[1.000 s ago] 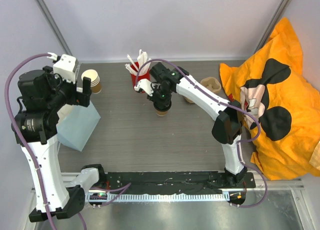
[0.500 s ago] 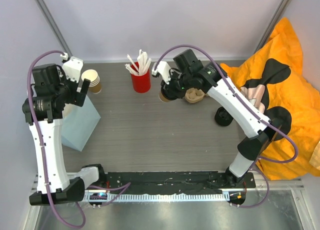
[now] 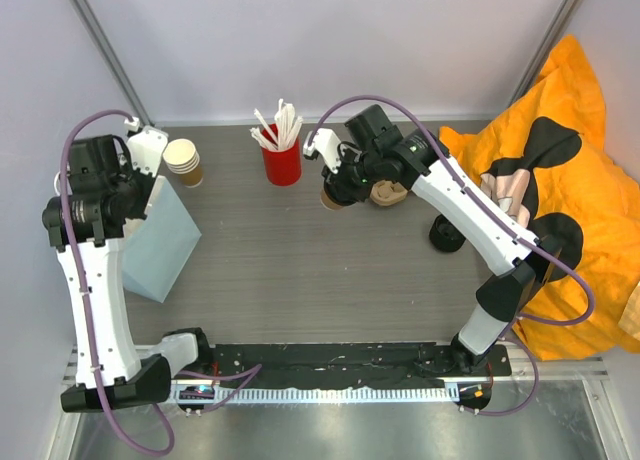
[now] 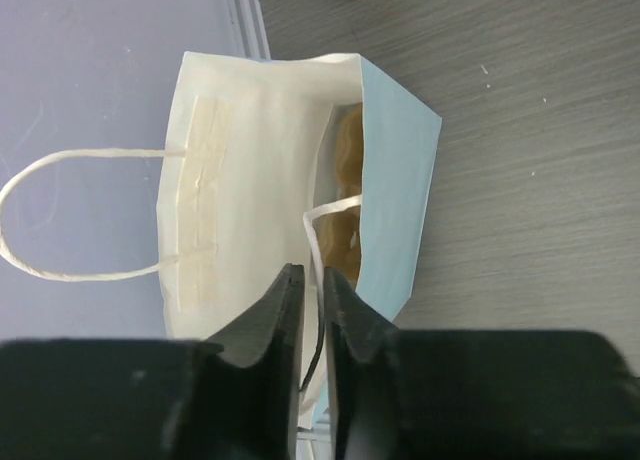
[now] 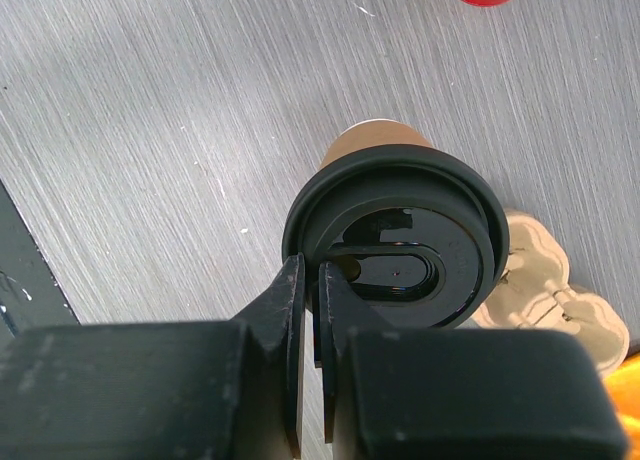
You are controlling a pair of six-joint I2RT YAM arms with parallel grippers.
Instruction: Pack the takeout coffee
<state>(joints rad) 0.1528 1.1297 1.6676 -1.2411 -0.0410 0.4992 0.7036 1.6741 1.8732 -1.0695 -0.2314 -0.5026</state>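
Observation:
The takeout coffee [image 5: 372, 140] is a tan paper cup under a black lid [image 5: 440, 220]. My right gripper [image 5: 309, 268] is shut on the lid's rim and holds the cup above the table. From above, the cup [image 3: 331, 198] hangs right of the red cup, under the right gripper [image 3: 345, 183]. A light blue paper bag [image 4: 400, 190] with a white inside stands open at the left. My left gripper [image 4: 312, 278] is shut on its white string handle [image 4: 318, 215]. Something tan [image 4: 346, 160] lies inside the bag. In the top view the bag [image 3: 160, 245] sits below the left gripper [image 3: 150, 192].
A red cup of white sticks [image 3: 282, 158] stands at the back, with a stack of paper cups [image 3: 183, 161] to its left. A moulded cardboard carrier [image 3: 392, 192] lies to the right of the held cup. A black round thing [image 3: 446, 233] and an orange cloth [image 3: 570, 280] are at the right.
My left gripper has closed from wide open onto the bag's handle. The right arm has lifted the lidded cup off the table and carried it back, beside the carrier.

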